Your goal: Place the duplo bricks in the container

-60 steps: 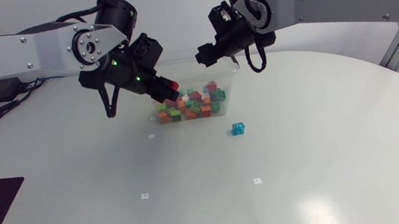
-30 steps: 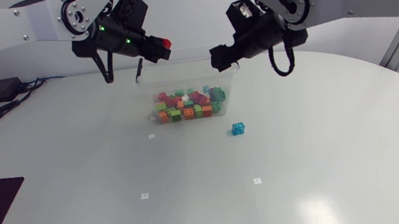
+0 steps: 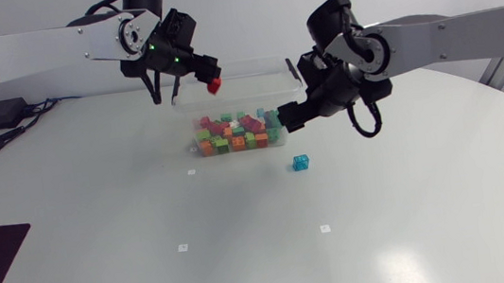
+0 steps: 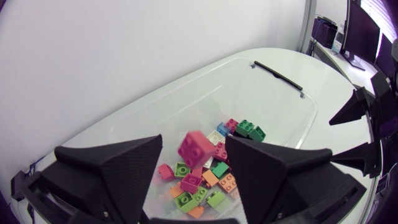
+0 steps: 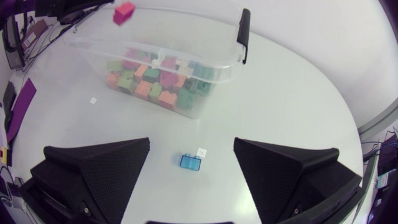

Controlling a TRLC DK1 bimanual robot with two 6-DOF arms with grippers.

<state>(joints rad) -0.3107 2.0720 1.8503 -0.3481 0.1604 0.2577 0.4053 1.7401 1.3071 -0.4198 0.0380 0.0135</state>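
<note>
The move ahead of you turned on the blue brick (image 5: pixel 191 162), the only one lying on the table (image 3: pixel 384 212) outside the container (image 3: pixel 225 68). In the head view it sat near the middle of the frame, just below your right gripper (image 5: pixel 191 142) and well apart from your left gripper (image 3: pixel 196 64) at the upper left, so the right arm was clearly the nearer. In the right wrist view the right fingers stood wide apart with nothing between them. The brick lay just ahead of the gap and about centred on it, its long axis running roughly from finger to finger, so I judged a close would land on its short ends. Your left fingers were spread too. The red brick (image 4: pixel 196 149) hung between them, touching neither, over the container's heap of bricks.
</note>
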